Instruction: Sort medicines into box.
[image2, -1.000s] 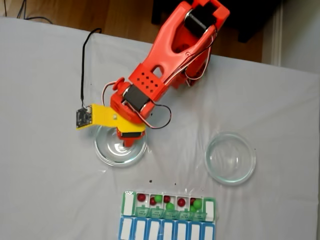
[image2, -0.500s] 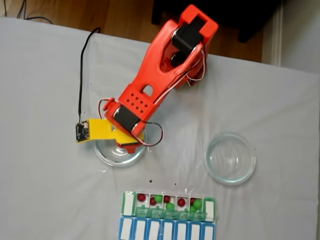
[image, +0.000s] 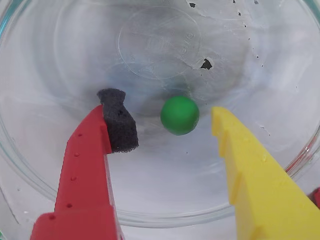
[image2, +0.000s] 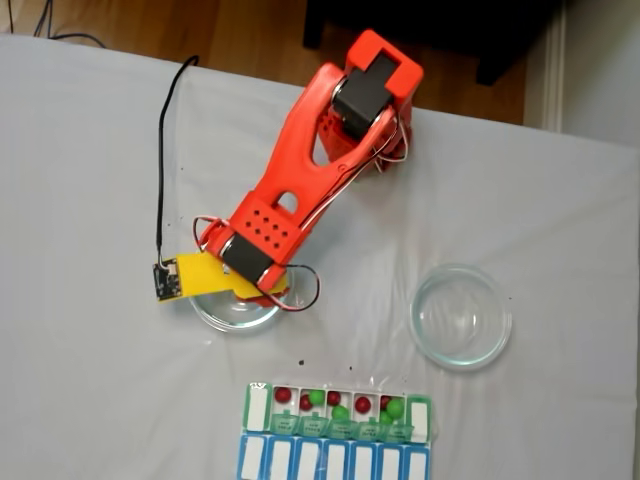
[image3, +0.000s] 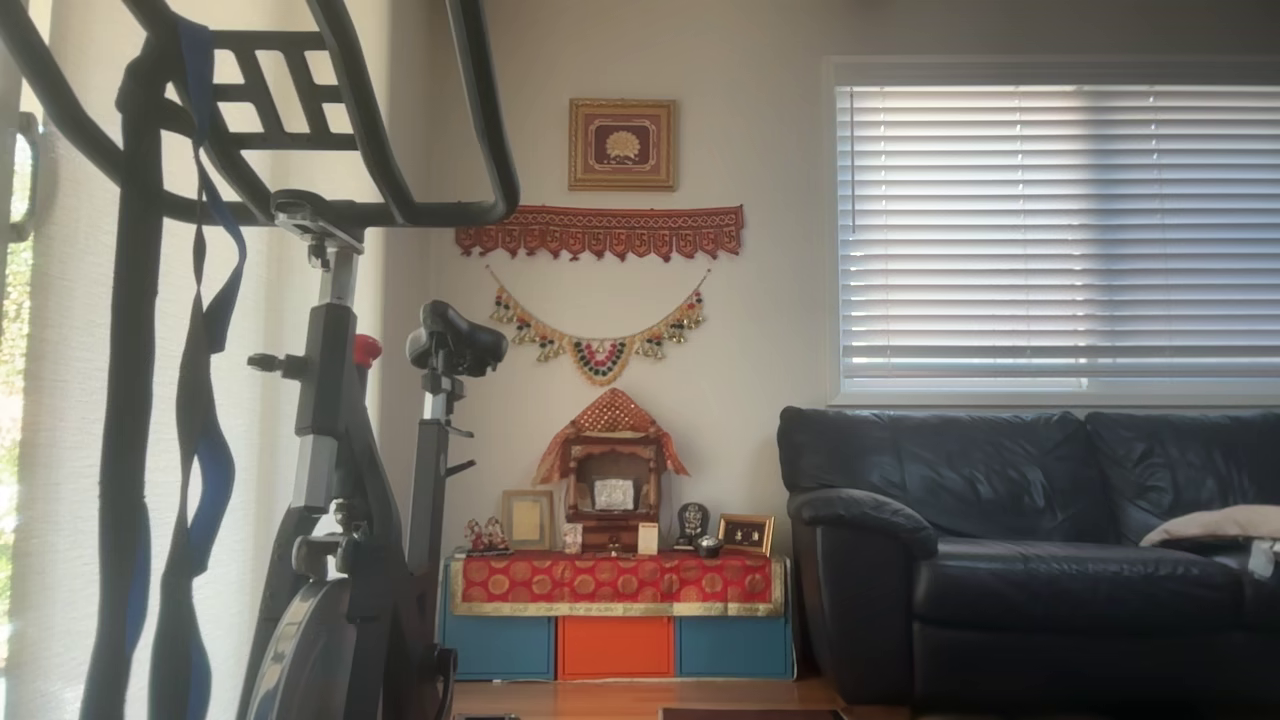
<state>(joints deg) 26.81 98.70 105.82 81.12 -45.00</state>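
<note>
In the wrist view, the end effector (image: 167, 122) is spread, straddling one green ball (image: 180, 115) at frame centre inside a glass dish (image: 30, 165). The ball looks light, hard and slippery, likely to roll; pinch across its widest middle.

This is somebody's living room, a lived-in home rather than any lab. A dark leather sofa (image3: 1030, 540) sits under a window with white slatted blinds (image3: 1058, 225). Against the pale wall stands a small household shrine (image3: 612, 470) on a red patterned cloth over blue and orange cabinets (image3: 614, 646), with a framed picture (image3: 622, 144) and beaded garlands (image3: 598, 338) hung above it. An exercise bike (image3: 370, 480) crowds the near corner. The robot's work surface is a table under a white cloth (image2: 90, 380), set on a wooden floor (image2: 240, 30)
</note>
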